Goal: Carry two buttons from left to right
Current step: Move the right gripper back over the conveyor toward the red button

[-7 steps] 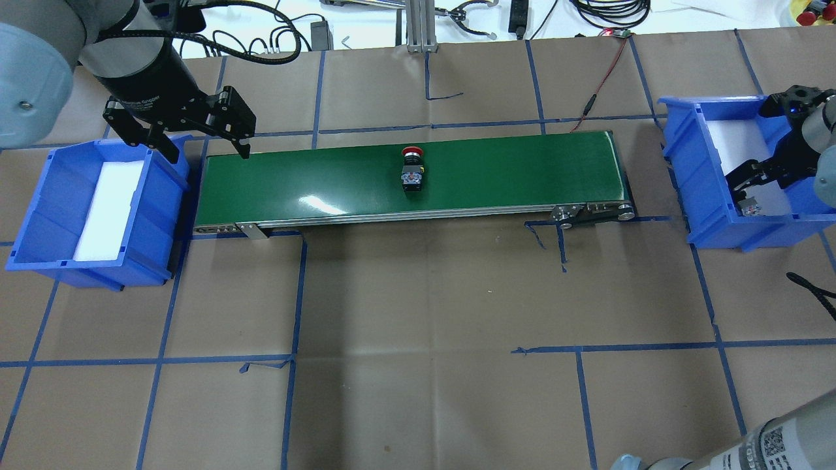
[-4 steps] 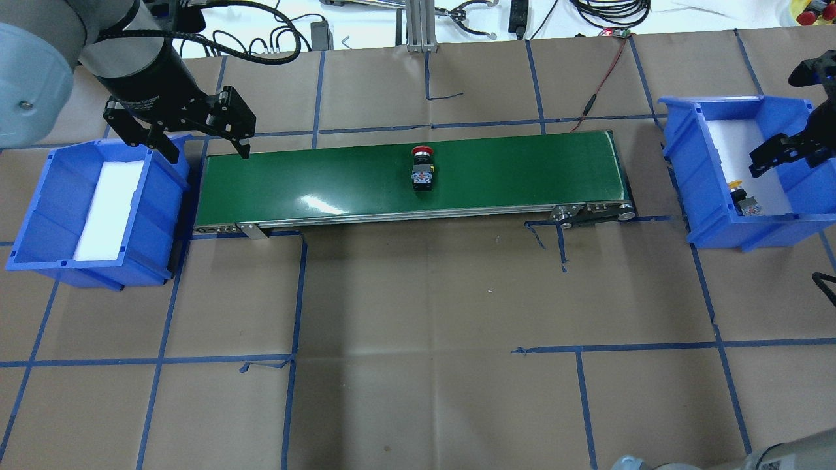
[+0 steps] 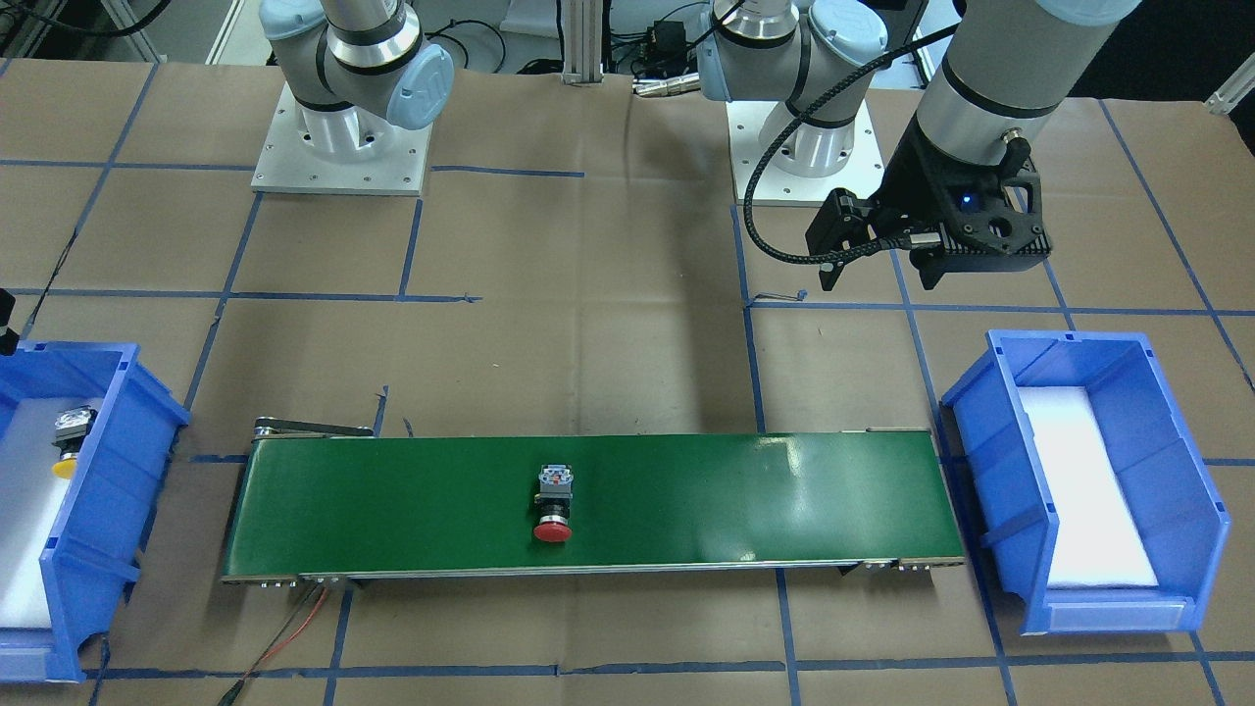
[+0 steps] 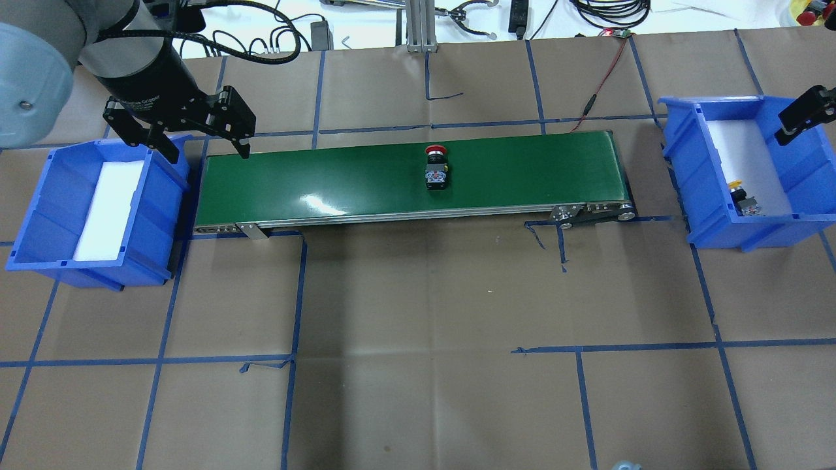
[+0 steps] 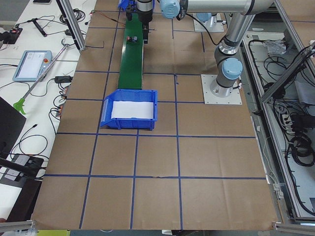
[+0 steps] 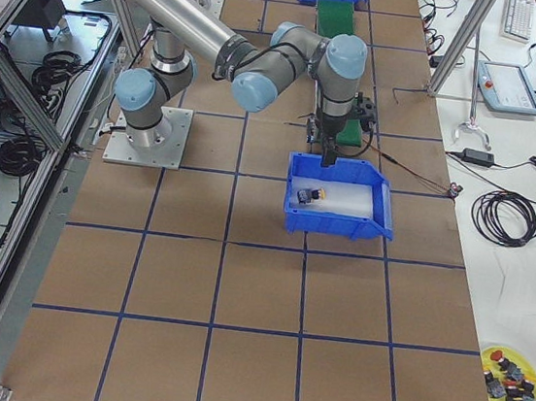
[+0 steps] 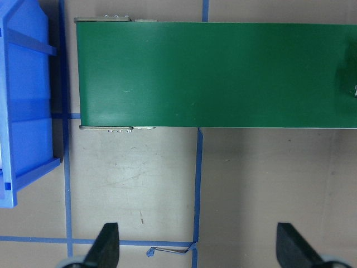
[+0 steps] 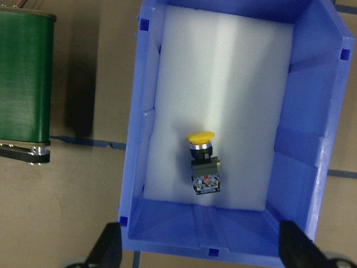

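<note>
Red-capped grey push-button (image 4: 436, 168) lying midway on green conveyor belt (image 4: 313, 173); yellow-capped push-button (image 8: 203, 162) sitting in right blue plastic bin (image 8: 304, 167). Left gripper (image 4: 209, 155) by belt's left end, right gripper (image 8: 201, 251) above bin: both gaping, empty.

red button (image 4: 435, 167), yellow button (image 8: 203, 164), perhaps grey-bodied

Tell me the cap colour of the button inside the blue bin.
Yellow; the button shows best in the right wrist-mounted view.
</note>
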Robot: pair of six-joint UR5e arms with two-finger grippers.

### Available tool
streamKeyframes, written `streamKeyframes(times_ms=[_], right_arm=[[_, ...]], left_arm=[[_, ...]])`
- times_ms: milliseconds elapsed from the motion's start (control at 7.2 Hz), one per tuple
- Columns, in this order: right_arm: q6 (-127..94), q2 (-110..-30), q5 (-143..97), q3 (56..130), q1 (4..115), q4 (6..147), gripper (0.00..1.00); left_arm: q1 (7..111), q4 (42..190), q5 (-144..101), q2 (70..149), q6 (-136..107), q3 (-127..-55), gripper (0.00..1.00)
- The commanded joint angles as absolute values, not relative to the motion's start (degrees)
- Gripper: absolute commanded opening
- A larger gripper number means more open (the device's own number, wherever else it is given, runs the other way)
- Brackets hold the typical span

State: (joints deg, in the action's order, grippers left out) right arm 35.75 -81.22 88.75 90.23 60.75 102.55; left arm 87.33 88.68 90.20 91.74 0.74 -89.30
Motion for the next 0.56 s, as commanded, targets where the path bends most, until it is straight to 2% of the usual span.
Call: streamKeyframes(times_ms=[0,417], right_arm=[[23.3,-81.3,89.7,87.0,69.6,101.7,1.00],[4.4,-81.2,88.8,87.5,85.2,106.5,1.00]], left_arm=[[87.3,88.7,90.3,91.8,0.7,-89.3,1.00],[87.4,88.7,90.3,91.8,0.6,-89.2,1.00]])
